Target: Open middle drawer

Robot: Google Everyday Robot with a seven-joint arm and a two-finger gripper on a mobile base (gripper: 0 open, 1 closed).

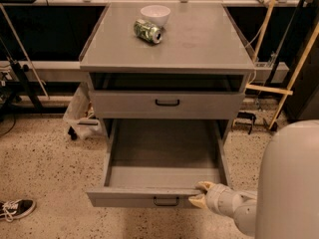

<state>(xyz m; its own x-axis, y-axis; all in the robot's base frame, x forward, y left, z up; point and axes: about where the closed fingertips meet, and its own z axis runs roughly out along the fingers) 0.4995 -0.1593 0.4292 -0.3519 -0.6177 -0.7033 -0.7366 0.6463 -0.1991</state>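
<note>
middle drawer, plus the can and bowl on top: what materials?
Middle drawer: matte flat grey, likely painted metal or laminate; handle black. Can: glossy green print, looks like thin metal. Bowl: smooth white, ceramic or plastic, unclear. Claw, cream-coloured, at the drawer's front edge, right of the handle.

Your smooth cream plastic-looking gripper (198, 193) sits at the front edge of the matt grey open drawer (124, 198); the green can (148, 31) gleams metallic.

Gripper (198, 193) at front rim, R end, of middle drawer (163, 153); drawer pulled out.
</note>
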